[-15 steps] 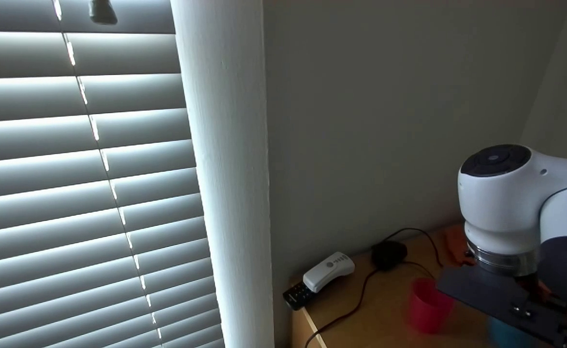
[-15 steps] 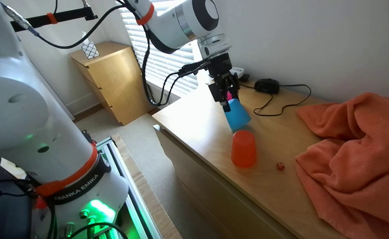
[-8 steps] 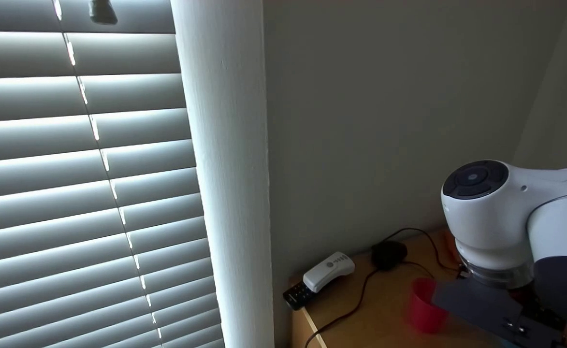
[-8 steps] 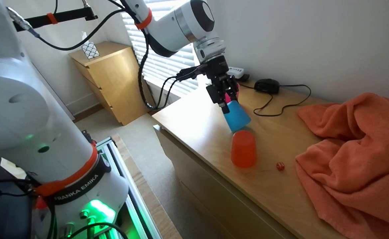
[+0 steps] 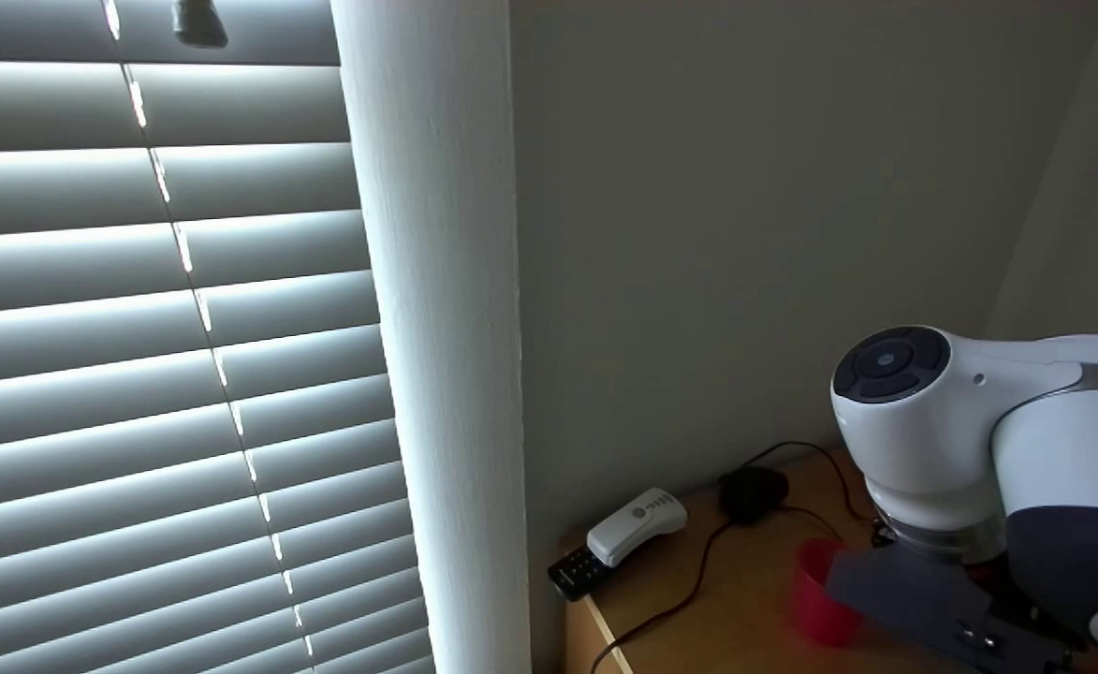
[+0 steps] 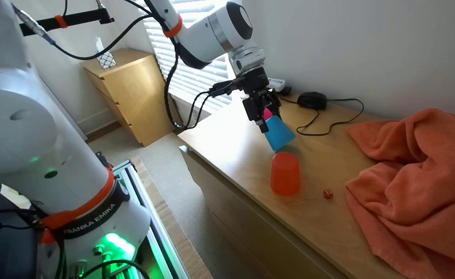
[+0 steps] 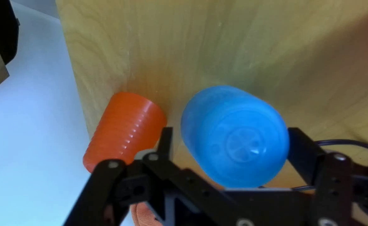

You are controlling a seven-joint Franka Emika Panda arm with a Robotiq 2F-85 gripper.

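My gripper (image 6: 271,122) points down over the wooden dresser top, around a blue cup (image 6: 279,135). In the wrist view the gripper (image 7: 230,135) is open, with the blue cup (image 7: 243,141) between its fingers. The cup's closed base faces the camera. The right finger seems to touch the cup; a gap shows beside the left finger. The cup looks tilted, its lower edge at or near the dresser top. An orange cup (image 6: 285,174) stands upside down beside it and also shows in the wrist view (image 7: 130,128). A pink cup (image 5: 822,604) stands behind, partly hidden.
A red die (image 6: 328,193) and an orange cloth (image 6: 409,174) lie on the dresser. A black box (image 6: 312,100) with a cord lies near the wall. A white remote (image 5: 637,524) overlaps a black remote (image 5: 577,573) at the dresser's end, beside blinds (image 5: 165,356).
In an exterior view the arm's wrist has moved left and down, more in the first half second. The blue cup stays tilted between the fingers and has shifted only slightly.
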